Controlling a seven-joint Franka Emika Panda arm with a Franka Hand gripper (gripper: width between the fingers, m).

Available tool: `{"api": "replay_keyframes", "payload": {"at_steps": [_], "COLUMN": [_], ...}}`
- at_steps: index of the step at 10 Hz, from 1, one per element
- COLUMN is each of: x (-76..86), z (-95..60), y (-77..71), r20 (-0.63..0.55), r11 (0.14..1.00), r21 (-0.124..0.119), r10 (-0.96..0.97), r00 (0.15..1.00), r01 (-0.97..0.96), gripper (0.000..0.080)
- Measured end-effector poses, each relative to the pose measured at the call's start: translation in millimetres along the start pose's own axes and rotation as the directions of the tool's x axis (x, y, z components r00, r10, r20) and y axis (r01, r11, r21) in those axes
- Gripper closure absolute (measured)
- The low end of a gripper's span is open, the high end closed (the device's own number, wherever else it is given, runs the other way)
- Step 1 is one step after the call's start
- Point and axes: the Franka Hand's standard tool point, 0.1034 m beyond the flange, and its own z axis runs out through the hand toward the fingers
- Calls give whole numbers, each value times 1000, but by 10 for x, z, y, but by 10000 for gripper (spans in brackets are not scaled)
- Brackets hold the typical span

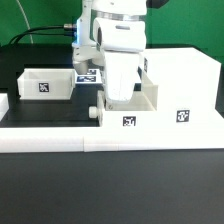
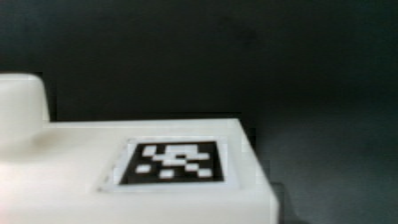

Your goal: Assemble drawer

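Note:
In the exterior view a white open drawer box with a black tag on its front stands at the table's middle. A smaller white drawer tray with a tag lies to the exterior view's left. My gripper hangs straight over the drawer box and reaches down into it; its fingertips are hidden behind the box wall. The wrist view shows a white flat panel with a black tag very close, and a white rounded part beside it. No fingers show there.
A tall white block wall stands at the exterior view's right and a low white ledge runs along the front. The marker board with tags lies behind the arm on the black table.

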Motion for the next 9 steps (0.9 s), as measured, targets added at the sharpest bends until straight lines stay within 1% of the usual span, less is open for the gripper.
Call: {"api": "replay_keyframes", "payload": {"at_steps": [1, 2, 3, 9], "x": [-3, 1, 23, 57], "z": [0, 0, 7, 11], "y": [-2, -1, -7, -19], "r20": [0, -1, -7, -4], "r11": [1000, 1000, 1000, 999], "r21": [2, -3, -25, -25], "r10": [0, 4, 19, 35], "r00": [1000, 1000, 1000, 999], "r01": [0, -4, -19, -36], "gripper": [755, 755, 755, 755]}}
